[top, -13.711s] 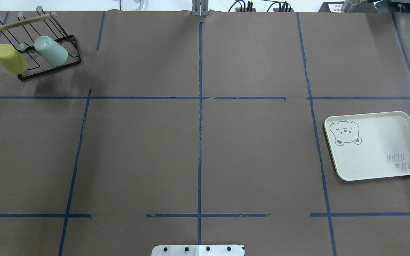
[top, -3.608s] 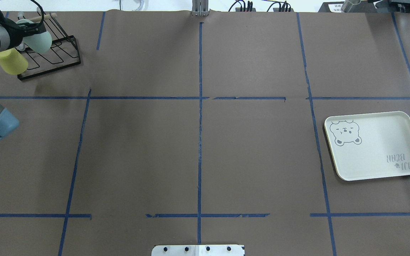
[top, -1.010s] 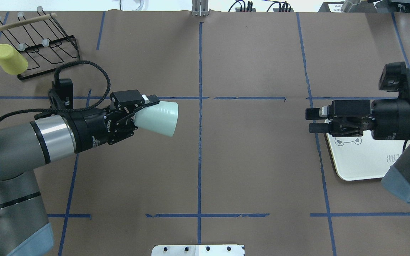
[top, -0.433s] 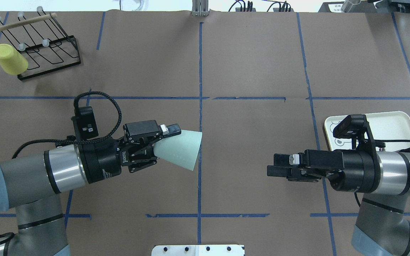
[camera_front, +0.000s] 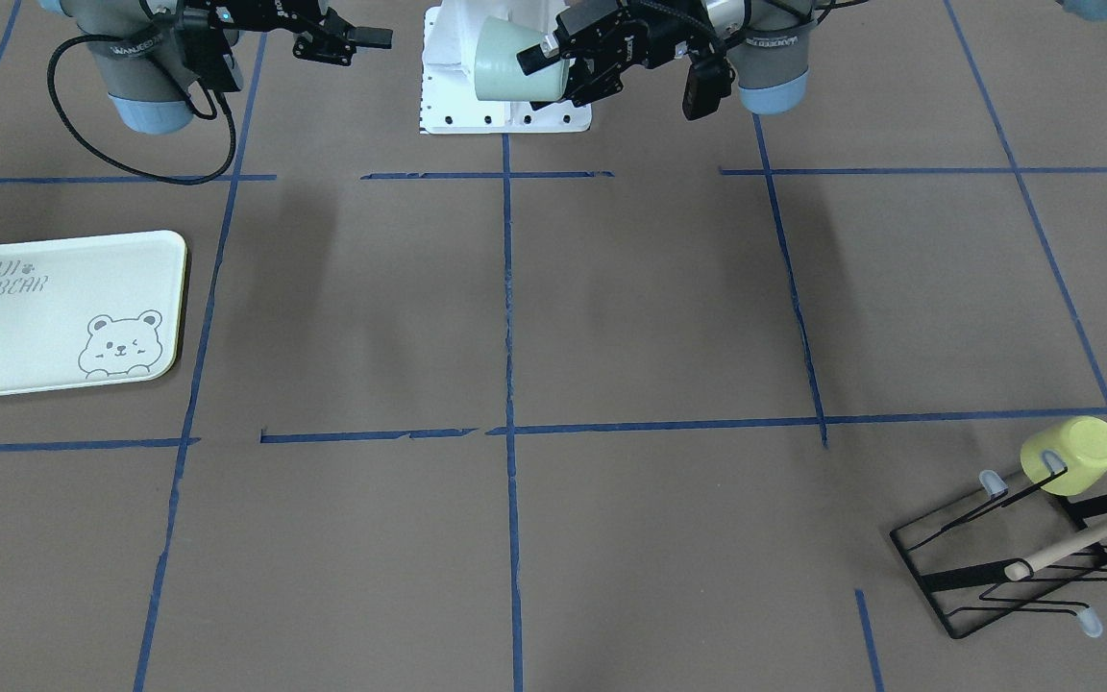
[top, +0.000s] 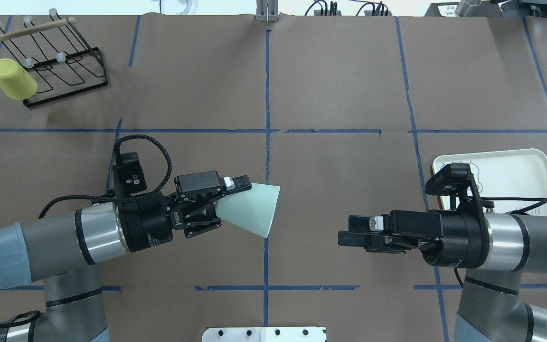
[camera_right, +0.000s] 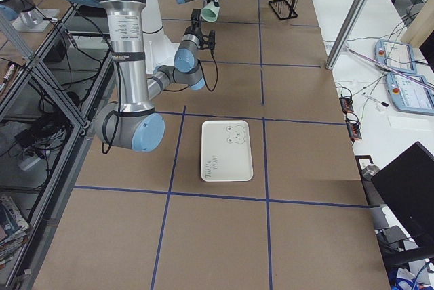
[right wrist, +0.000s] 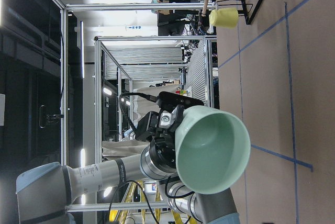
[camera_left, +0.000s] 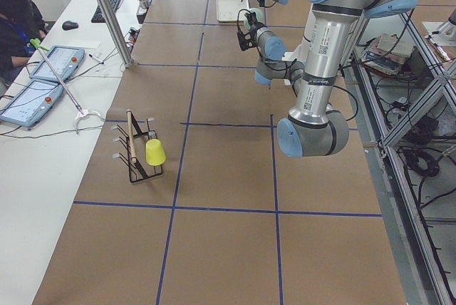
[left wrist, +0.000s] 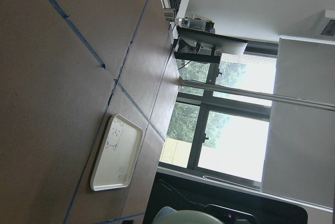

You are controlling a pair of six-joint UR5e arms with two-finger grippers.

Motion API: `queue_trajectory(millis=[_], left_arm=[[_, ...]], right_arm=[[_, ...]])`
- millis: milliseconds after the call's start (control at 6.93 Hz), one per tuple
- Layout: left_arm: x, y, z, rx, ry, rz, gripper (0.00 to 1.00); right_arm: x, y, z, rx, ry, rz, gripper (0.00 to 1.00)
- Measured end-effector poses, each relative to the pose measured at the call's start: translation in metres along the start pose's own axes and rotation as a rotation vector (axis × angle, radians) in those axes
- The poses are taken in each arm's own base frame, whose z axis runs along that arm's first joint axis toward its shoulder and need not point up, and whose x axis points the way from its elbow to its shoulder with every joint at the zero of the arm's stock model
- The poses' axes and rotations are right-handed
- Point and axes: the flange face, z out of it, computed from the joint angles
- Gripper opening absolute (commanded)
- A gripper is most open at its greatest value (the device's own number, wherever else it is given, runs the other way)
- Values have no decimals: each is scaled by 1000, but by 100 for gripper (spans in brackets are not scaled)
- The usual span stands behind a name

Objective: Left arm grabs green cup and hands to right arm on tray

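Green cup (top: 252, 211) hangs well apart from the tray (top: 515, 175), clamped at its base by the left gripper (top: 228, 204). Its mouth faces the right gripper (top: 344, 230), spread wide nearer the tray, likely to receive it.

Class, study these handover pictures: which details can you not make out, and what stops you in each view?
- Overhead view: bear drawing and lettering on the tray, mostly covered by the right arm.
- Overhead view: base of the green cup, buried in the left gripper.
- Left wrist view: the green cup, only a rim sliver, cut off by the bottom edge.
- Front-facing view: most of the left arm and right arm, cut off by the top edge.
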Motion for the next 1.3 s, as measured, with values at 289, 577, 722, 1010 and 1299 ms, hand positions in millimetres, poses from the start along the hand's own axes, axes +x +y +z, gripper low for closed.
queue_trajectory(millis=[289,577,722,1010,1299], left_arm=[[-6,4,3,-7,-8,-3,47],[-10,3,5,-6,-15,-1,47],[-11,3,6,-5,-18,-1,47],[-14,2,7,-3,-23,0,47],[-14,2,7,-4,-22,0,47]], right_arm=[[11,-5,26,36,8,15,88],[9,-7,50,67,18,22,88],[5,-9,61,80,18,23,88],[-1,-12,78,107,24,26,88],[-4,-14,90,122,34,28,85]])
